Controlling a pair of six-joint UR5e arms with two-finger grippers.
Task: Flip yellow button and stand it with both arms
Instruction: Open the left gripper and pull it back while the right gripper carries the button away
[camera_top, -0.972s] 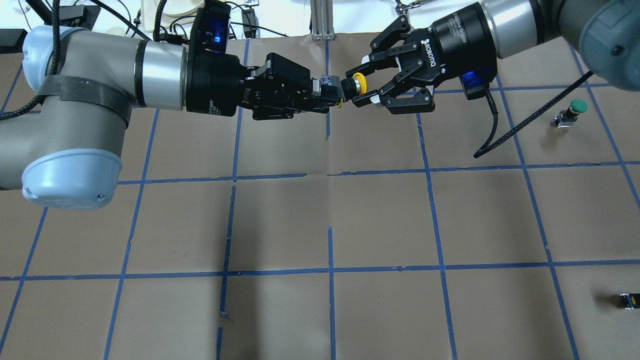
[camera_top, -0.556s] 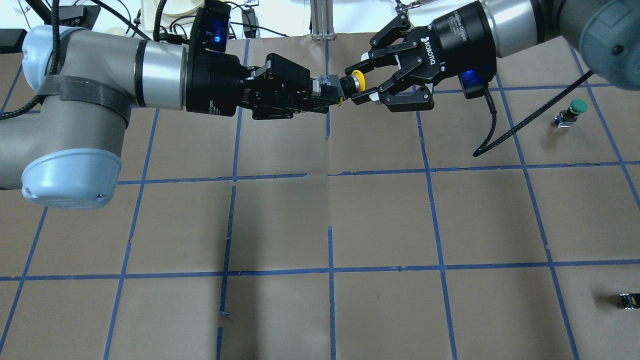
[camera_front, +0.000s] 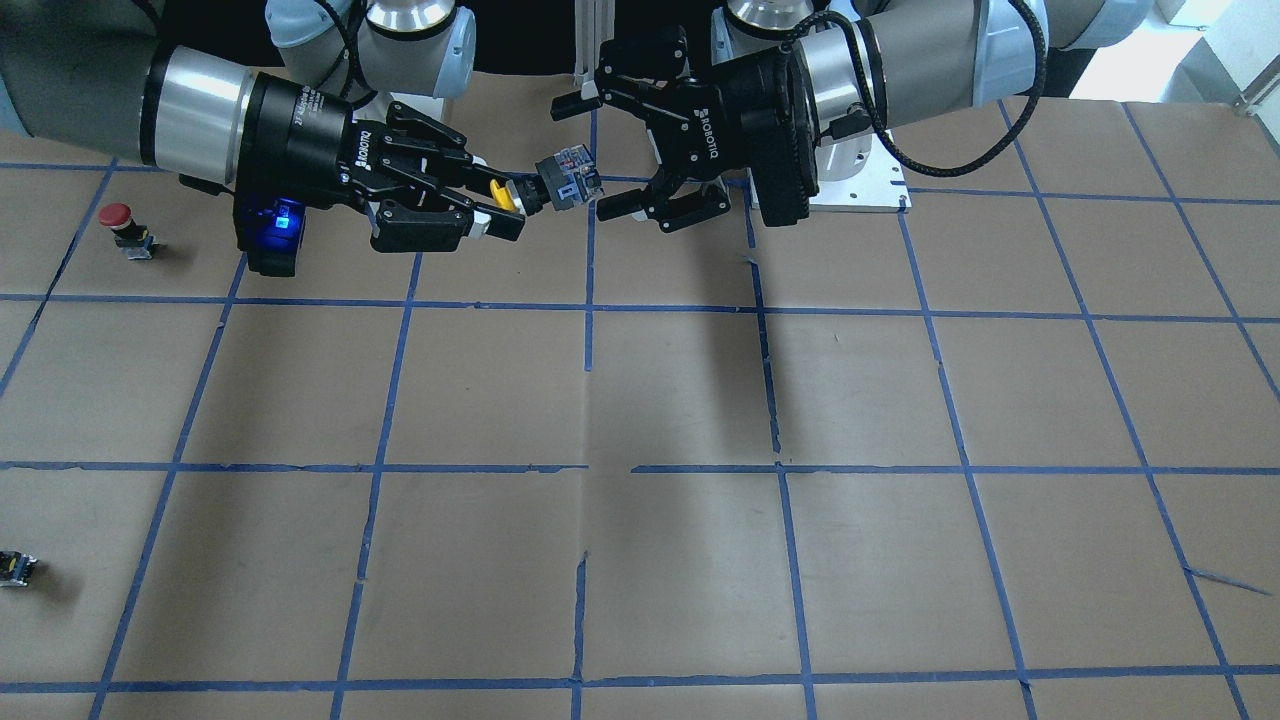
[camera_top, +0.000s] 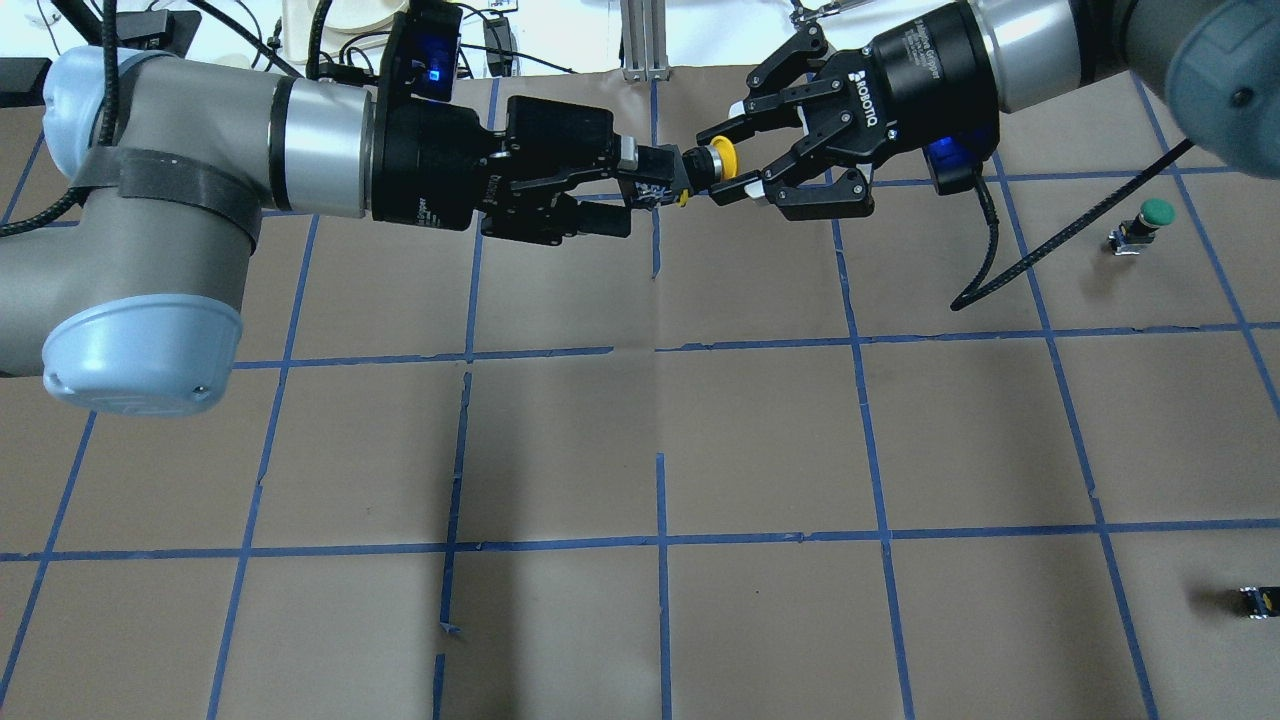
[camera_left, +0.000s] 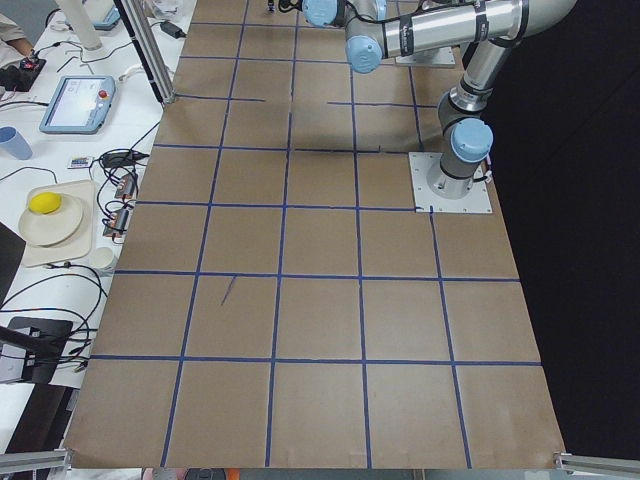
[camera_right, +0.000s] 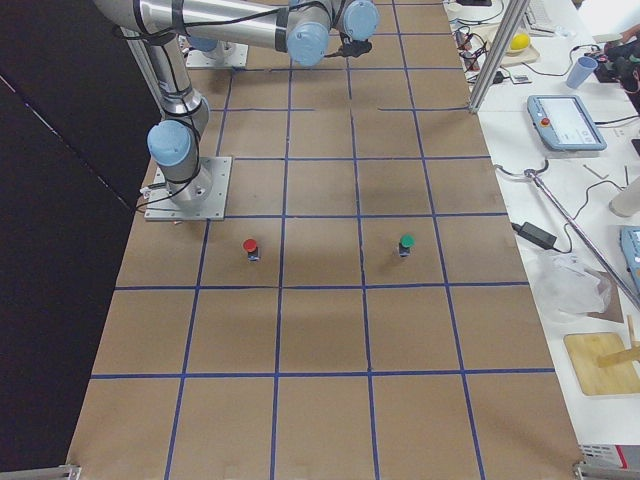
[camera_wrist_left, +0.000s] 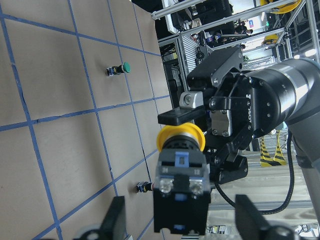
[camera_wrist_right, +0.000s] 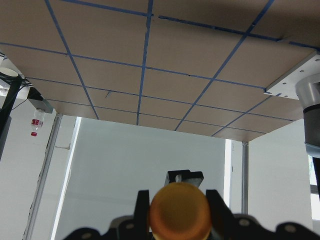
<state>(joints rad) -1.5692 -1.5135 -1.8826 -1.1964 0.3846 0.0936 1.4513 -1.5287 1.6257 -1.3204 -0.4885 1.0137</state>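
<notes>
The yellow button hangs sideways in the air between my two grippers, above the table's far middle. My right gripper is shut on its yellow cap. My left gripper is open, its fingers spread to either side of the button's black-and-grey body, apart from it. The front view shows the same: the button, the right gripper shut on the cap, the left gripper open. In the left wrist view the button stands free between the spread fingers. The cap fills the bottom of the right wrist view.
A green-capped button stands on the table at the right. A red-capped button stands under my right arm. Its small dark body with a yellow spot shows at the right edge. The brown paper table has a blue tape grid.
My left gripper has opened and let go of the button's body. My right gripper has closed on the yellow cap and now holds the button alone.
</notes>
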